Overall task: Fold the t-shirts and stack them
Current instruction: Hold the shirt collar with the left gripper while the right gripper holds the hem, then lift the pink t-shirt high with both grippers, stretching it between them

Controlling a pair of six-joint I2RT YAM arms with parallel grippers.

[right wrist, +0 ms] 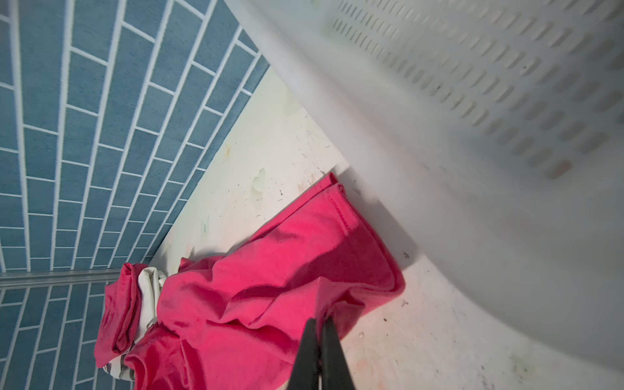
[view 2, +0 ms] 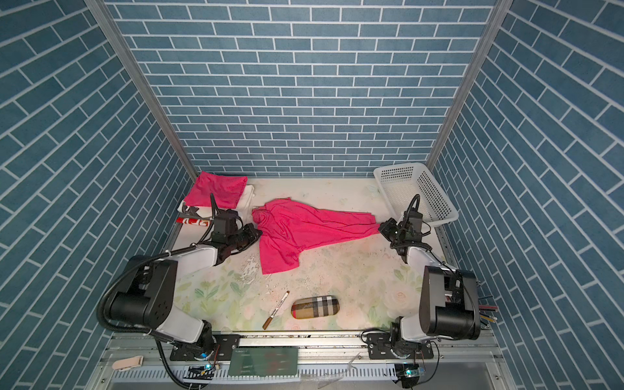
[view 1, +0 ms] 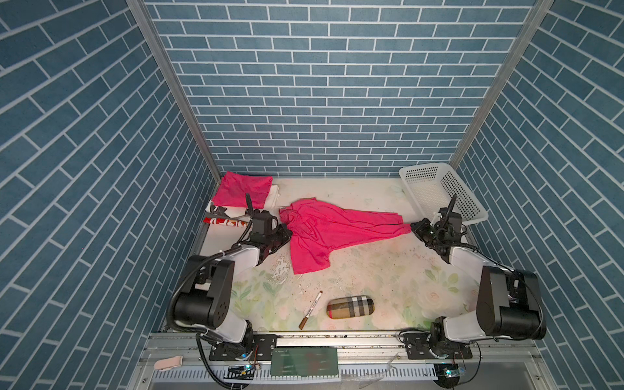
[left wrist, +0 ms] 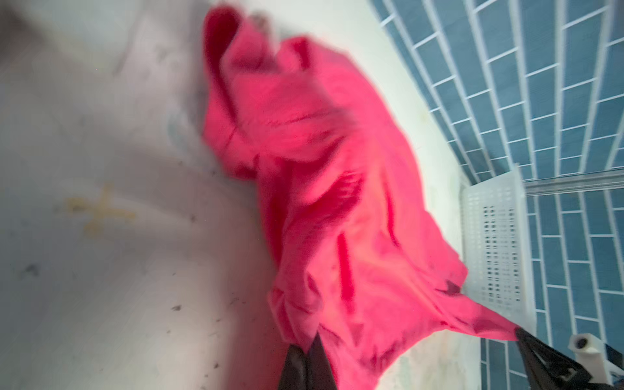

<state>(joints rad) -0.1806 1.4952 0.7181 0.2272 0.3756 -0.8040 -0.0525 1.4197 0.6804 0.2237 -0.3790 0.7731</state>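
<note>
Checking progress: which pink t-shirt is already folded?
The far-left corner t-shirt, a neat square. The middle t-shirt is crumpled, pinched by left gripper and right gripper.

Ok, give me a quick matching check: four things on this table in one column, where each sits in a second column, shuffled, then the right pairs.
Things:
1. crumpled bright pink fabric t-shirt
2. folded bright pink fabric t-shirt
3. white perforated plastic basket
4. beige plaid oblong case

Places:
A. far right corner
B. near edge, beside a marker pen
C. far left corner, on white cloth
D. mid-table, pinched by left gripper and right gripper

Pairs: 1-D, 2-C, 3-A, 4-B
</note>
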